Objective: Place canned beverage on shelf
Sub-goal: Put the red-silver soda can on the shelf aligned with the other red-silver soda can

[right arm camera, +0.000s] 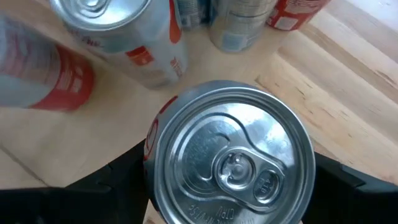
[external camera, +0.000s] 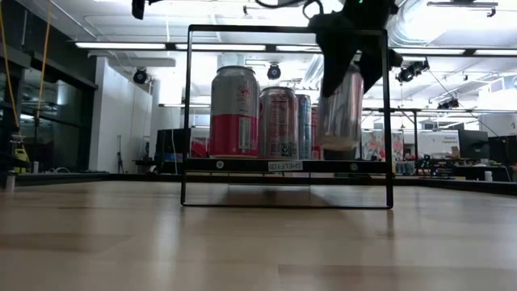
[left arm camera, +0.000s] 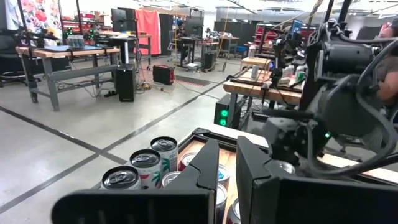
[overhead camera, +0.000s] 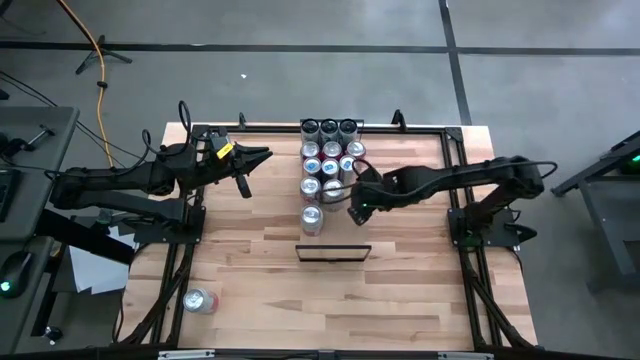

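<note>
Item 1: your right gripper [overhead camera: 356, 212] was clamped from above on a silver beverage can [right arm camera: 230, 163], fingers on either side of its body (pull-tab lid facing the wrist camera). In the low view that can [external camera: 340, 109] hung clear above the shelf [external camera: 287, 165], at its right part; whether it touched the board you could not tell from there.

Item 2: the shelf, a narrow board in a thin black frame [external camera: 187, 113], carried a white strip with mirrored lettering too small to read with confidence.

Item 3: standing cans, grouped in rows near the table's far edge [overhead camera: 329, 155]. Nearest the low camera, a red-and-silver can [external camera: 235, 111] and a reddish one with a barcode-like panel [external camera: 279, 121]; no brand name was legible.

Item 4: one can standing upright near the front left corner of the butcher-block table [overhead camera: 400, 290].

Item 5: your left gripper [overhead camera: 262, 156], fingers closed on nothing, waited over the table's left far part.
</note>
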You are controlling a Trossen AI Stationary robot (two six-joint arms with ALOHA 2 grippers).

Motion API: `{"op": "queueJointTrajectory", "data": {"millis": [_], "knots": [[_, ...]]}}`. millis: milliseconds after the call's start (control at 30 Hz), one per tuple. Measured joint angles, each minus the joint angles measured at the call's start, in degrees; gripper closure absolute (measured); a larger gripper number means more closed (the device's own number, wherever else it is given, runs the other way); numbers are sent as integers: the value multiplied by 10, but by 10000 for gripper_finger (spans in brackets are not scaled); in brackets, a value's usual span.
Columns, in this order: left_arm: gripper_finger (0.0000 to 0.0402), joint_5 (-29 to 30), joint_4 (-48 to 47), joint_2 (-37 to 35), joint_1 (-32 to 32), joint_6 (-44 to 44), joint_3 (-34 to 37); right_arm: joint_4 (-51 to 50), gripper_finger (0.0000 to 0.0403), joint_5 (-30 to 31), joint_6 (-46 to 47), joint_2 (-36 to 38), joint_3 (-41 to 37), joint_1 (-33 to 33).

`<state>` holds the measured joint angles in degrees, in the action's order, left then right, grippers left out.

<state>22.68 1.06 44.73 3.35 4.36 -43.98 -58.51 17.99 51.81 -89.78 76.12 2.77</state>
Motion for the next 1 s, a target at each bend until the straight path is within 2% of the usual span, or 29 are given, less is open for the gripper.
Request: {"op": "queueJointTrajectory", "data": {"millis": [200,467,700,1000], "knots": [[398,5,0,0,0,0,0,29,111,16,2,-22,0,-2],[398,7,0,0,0,0,0,42,111,9,-27,-52,0,-18],[398,7,-1,0,0,0,0,70,57,10,-40,-52,0,-17],[398,7,-2,0,0,0,0,80,46,-4,-101,-52,0,-17]]}}
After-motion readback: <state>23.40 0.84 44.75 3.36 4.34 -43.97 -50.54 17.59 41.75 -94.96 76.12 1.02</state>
